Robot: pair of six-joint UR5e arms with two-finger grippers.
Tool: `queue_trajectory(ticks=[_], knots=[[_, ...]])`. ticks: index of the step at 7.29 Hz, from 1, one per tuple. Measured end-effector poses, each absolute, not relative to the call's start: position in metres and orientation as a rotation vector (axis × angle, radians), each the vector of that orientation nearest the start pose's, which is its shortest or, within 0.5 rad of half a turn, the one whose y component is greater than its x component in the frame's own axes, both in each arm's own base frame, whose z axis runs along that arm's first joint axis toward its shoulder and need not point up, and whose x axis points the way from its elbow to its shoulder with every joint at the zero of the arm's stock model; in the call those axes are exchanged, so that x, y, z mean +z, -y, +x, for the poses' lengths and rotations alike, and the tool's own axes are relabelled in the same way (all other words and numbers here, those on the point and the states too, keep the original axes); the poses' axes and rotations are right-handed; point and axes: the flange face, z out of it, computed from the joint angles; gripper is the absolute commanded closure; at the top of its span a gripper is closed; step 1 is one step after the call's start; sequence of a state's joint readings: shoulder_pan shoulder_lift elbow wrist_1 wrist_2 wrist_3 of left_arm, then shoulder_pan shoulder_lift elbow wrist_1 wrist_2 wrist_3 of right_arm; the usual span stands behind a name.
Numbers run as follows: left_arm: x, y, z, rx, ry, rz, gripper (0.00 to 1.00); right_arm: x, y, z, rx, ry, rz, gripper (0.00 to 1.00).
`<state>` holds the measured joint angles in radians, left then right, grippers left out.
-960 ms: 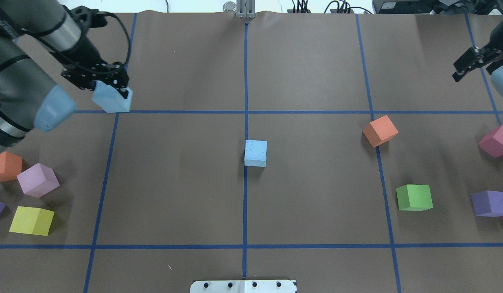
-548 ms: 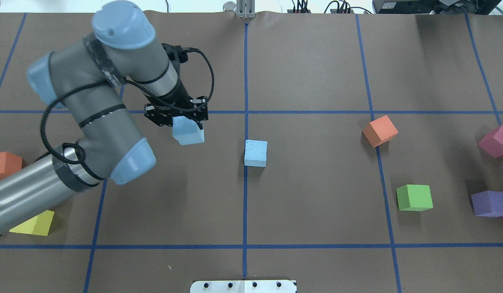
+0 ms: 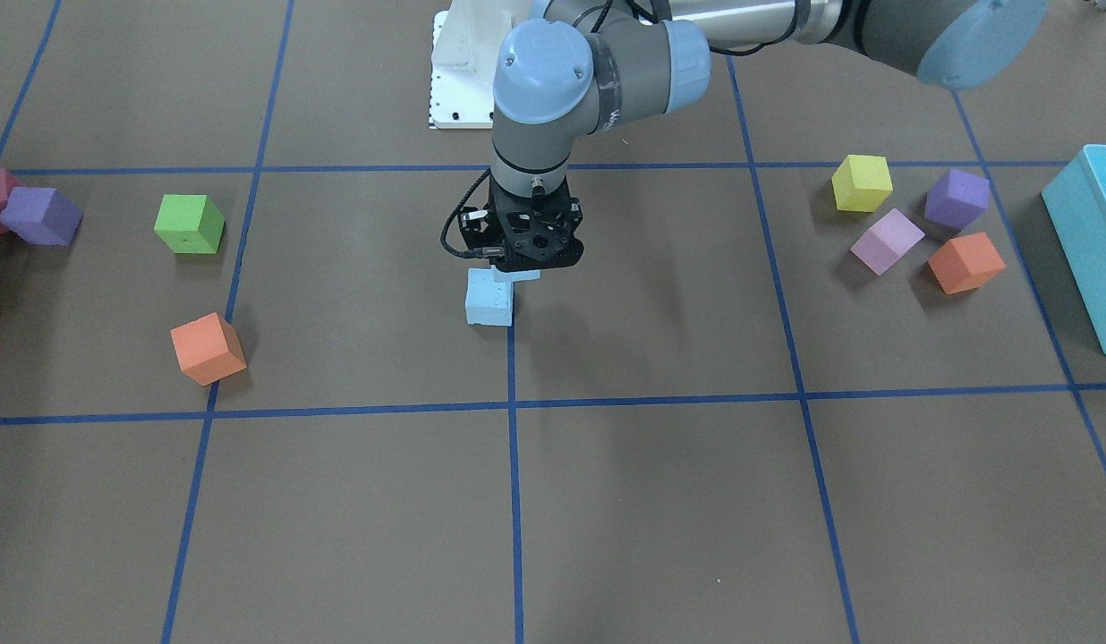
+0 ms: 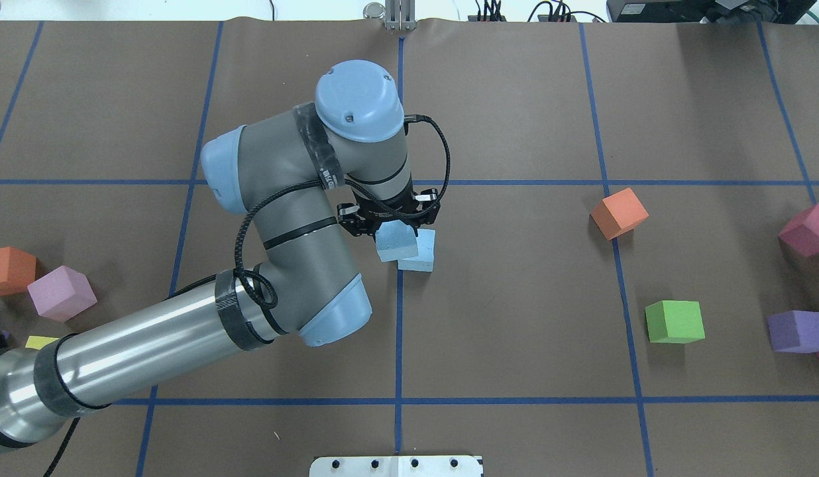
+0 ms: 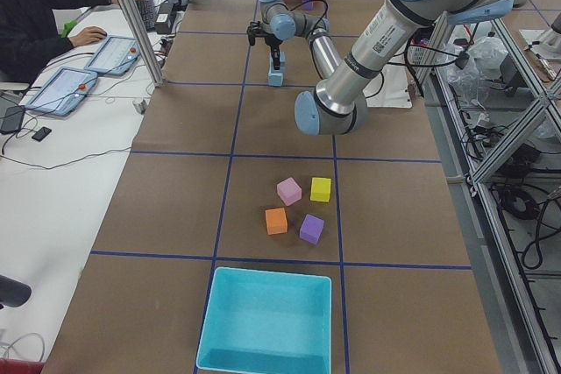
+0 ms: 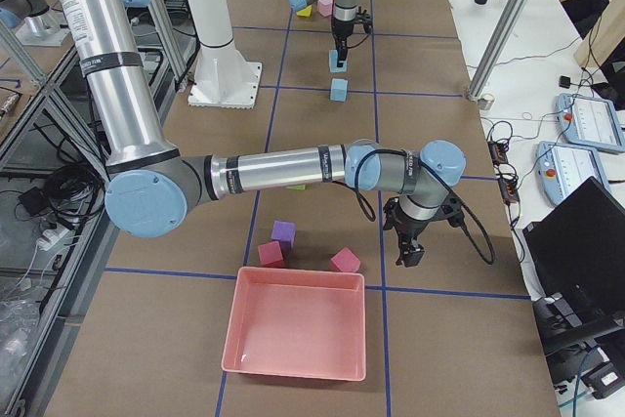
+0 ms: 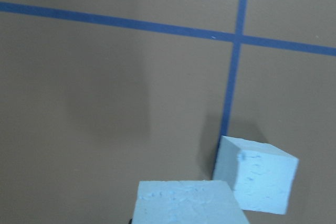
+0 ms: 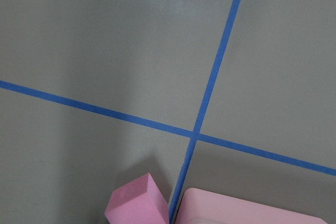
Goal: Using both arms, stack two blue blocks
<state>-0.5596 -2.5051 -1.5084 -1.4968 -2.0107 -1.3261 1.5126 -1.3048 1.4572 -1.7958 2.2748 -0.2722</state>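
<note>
Blue blocks are close together at the middle of the table [image 4: 515, 331]. The lower blue block [image 4: 427, 252] rests flat on the brown paper, on the tape line [image 4: 398, 344] that runs from the robot's edge to the operators' edge. The upper blue block [image 4: 395, 244] is clamped between the fingers of the left gripper [image 3: 524, 259], which points straight down from the left arm [image 4: 151, 358]. In the exterior right view the upper blue block hangs above the lower one with a clear gap, so the two do not touch. The left wrist view shows it offset to one side and slightly turned, its edges not lined up with those of the block below.

The right arm [image 6: 283, 165] reaches toward the table's right end, and the right gripper [image 6: 411, 253] hangs well above the table, just beside a pink bin [image 6: 293, 372]. Whether its fingers are apart or together cannot be told.

Toward the right end lie an orange cube [image 4: 619, 212], a green cube [image 4: 675, 322], a purple cube [image 4: 799, 331] and a pink cube [image 4: 807, 230]. Toward the left end a lilac cube [image 4: 60, 293] and a second orange cube [image 4: 8, 270] lie near a turquoise bin [image 3: 1085, 233].
</note>
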Motion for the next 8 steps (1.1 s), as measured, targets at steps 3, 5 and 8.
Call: queue_trajectory(ticks=[3, 5, 8], knots=[[0.103, 0.473, 0.606, -0.116, -0.875, -0.059, 0.38, 0.601, 0.593, 0.035, -0.292, 0.71, 0.0, 0.0], [0.109, 0.476, 0.612, -0.112, -0.874, -0.056, 0.37, 0.601, 0.593, 0.035, -0.292, 0.709, 0.0, 0.0], [0.114, 0.477, 0.614, -0.111, -0.868, -0.057, 0.03, 0.6, 0.594, 0.035, -0.289, 0.708, 0.001, 0.0]])
